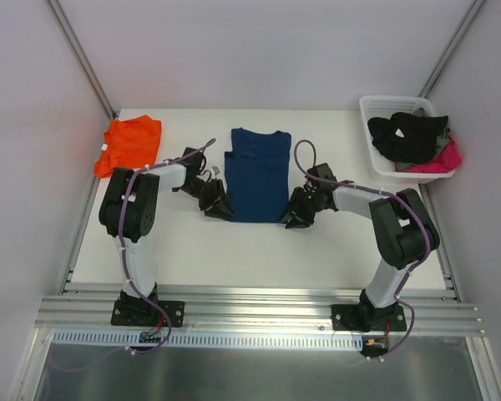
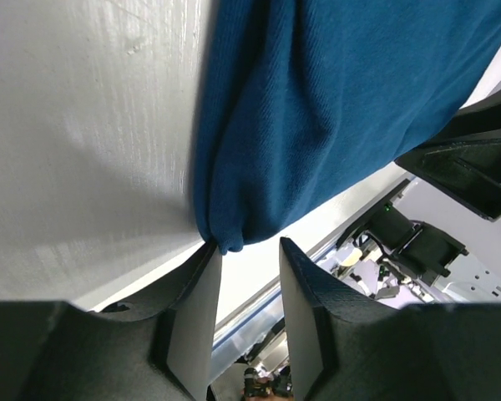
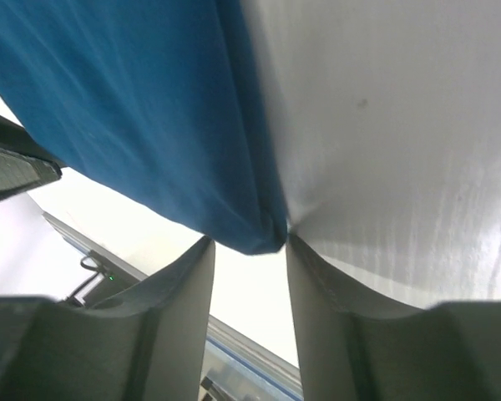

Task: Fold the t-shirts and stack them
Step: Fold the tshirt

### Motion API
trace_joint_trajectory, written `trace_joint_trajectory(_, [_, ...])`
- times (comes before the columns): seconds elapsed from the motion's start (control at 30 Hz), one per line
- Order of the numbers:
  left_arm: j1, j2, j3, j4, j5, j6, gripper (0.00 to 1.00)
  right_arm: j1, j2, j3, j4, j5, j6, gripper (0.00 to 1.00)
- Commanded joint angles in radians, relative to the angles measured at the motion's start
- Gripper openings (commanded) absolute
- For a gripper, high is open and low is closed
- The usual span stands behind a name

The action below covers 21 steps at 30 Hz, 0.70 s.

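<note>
Wrist views: left pincer [image 2: 249, 245] and right pincer [image 3: 249, 240] half-open, each against a navy t-shirt [image 2: 317, 125] corner.

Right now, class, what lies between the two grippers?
The navy t-shirt, its near hem running from left gripper to right gripper; the top view shows it.

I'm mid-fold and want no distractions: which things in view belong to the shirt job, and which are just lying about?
Job in hand:
- blue shirt, laid out mid-table

Lying about:
- orange shirt, far left corner
- white basket, far right
- black clothes in it
- pink cloth in it
</note>
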Motion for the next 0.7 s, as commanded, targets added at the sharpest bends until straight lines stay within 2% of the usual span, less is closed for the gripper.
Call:
trace_joint_trajectory(0.0, [-0.015,-0.048,-0.015,-0.002,0.011,-0.014,0.33,-0.006,-0.034,-0.023,-0.017,0.005,-0.025,0.41])
trace_joint_trajectory(0.13, [-0.016,-0.056,-0.021,-0.002,0.011,-0.014,0.32,-0.006,-0.033,-0.016,0.0,0.003,-0.034,0.32])
trace_joint_trajectory(0.37, [-0.016,-0.071,-0.032,-0.001,0.003,-0.013,0.32,-0.022,-0.023,0.006,-0.003,0.025,-0.043,0.34])
trace_joint_trajectory(0.43, [-0.016,-0.073,-0.035,-0.001,0.001,-0.013,0.33,-0.025,-0.022,0.019,-0.021,0.048,-0.043,0.39])
trace_joint_trajectory(0.67, [-0.015,-0.074,-0.03,-0.001,0.0,-0.014,0.33,-0.039,-0.013,0.032,-0.006,0.045,-0.05,0.38])
